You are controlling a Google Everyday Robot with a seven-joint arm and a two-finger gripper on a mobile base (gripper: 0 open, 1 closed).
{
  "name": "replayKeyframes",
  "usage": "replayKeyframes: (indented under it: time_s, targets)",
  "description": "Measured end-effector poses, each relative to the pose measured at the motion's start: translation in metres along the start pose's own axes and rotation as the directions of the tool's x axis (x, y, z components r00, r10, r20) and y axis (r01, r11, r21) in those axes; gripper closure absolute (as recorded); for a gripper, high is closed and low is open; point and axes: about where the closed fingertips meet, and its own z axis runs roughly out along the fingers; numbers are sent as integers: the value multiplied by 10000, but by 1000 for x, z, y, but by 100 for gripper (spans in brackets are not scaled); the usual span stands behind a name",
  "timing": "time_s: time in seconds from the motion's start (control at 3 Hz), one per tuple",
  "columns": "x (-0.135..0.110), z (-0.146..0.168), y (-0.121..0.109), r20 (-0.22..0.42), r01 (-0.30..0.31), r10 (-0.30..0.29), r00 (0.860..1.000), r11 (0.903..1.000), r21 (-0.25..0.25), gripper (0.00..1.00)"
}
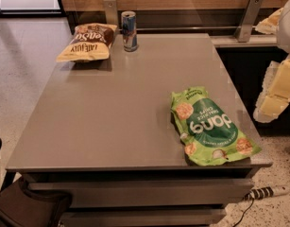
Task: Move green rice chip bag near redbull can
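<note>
The green rice chip bag (209, 126) lies flat at the table's front right corner, its lettering upside down to me. The redbull can (129, 30) stands upright at the back edge of the table, left of centre. My gripper (273, 103) hangs off the table's right side, its cream-yellow parts at the frame's right edge, to the right of the green bag and apart from it. It holds nothing that I can see.
A brown-and-cream chip bag (89, 42) lies just left of the can at the back left corner. The grey table (116, 108) has metal rail posts behind it (248, 18). A power strip (269, 191) lies on the floor at the front right.
</note>
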Motion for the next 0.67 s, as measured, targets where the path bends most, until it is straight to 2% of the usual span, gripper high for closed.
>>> replayKeyframes:
  time_s: [0.33, 0.67]
  targets:
    - [0, 1, 0, -10, -66, 66, 10000, 10000, -30, 0]
    - [-7, 51, -8, -221, -1941, 1929, 9810, 9771, -868, 0]
